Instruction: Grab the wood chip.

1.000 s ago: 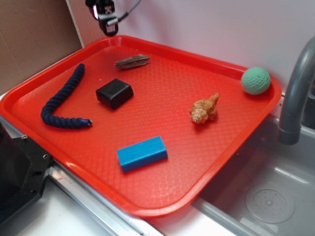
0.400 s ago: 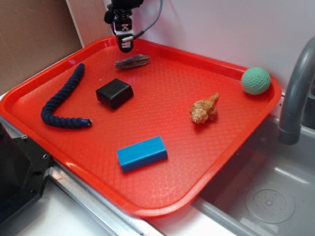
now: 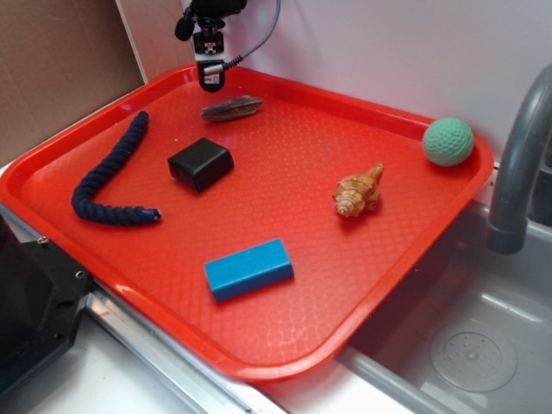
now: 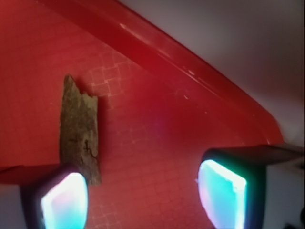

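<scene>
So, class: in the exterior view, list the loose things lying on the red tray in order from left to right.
Blue rope → black box → wood chip → blue block → seashell → green ball.

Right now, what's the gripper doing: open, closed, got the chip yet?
Gripper: open, holding nothing. The wood chip lies flat on the red tray, with one end at the left fingertip, not between the pads.
</scene>
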